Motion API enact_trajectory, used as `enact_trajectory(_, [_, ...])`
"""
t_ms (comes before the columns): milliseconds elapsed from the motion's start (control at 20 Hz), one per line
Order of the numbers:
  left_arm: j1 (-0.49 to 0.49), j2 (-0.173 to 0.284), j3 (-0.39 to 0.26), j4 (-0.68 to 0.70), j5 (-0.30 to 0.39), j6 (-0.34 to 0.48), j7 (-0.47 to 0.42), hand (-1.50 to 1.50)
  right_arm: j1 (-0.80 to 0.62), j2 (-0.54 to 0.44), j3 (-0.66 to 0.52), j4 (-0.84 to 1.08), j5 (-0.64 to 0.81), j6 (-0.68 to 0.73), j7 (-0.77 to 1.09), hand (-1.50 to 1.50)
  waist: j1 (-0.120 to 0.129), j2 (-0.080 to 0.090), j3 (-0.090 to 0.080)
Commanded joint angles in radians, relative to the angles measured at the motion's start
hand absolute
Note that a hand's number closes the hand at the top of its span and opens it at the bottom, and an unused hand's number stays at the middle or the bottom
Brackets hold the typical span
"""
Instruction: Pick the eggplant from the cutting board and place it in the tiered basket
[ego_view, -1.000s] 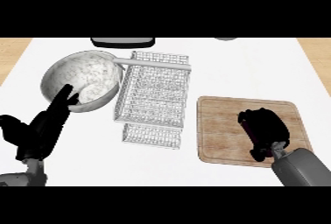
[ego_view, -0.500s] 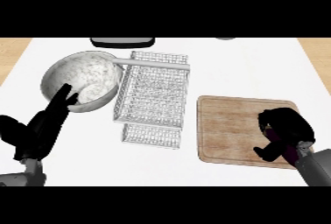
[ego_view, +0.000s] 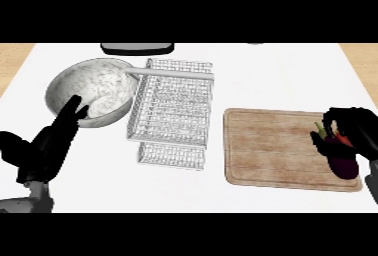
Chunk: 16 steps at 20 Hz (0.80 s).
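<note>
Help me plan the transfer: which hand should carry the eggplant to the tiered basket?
Right hand: it is curled round the eggplant over the cutting board. Left hand rests open beside the bowl.

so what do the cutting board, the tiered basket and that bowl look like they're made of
The cutting board looks like wood with a matte finish: light brown with visible grain streaks. The tiered basket looks like thin metal wire, pale grey, an open mesh that the counter shows through. The bowl could be stone or glazed ceramic: a whitish, mottled, marble-like surface; the look leaves that open.
</note>
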Motion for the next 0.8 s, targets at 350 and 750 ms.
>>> enact_trajectory(350, [-0.006,-0.013,0.000,-0.002,-0.014,0.010,0.030,0.00,0.028,0.057,-0.176,-0.473,-0.406,0.127,-0.017,1.50,-0.014,-0.001,-0.004])
enact_trajectory(750, [-0.019,0.008,0.036,0.011,0.010,-0.050,0.032,0.00,-0.041,0.092,-0.105,-0.776,-0.474,0.306,0.349,1.50,0.004,0.004,-0.004])
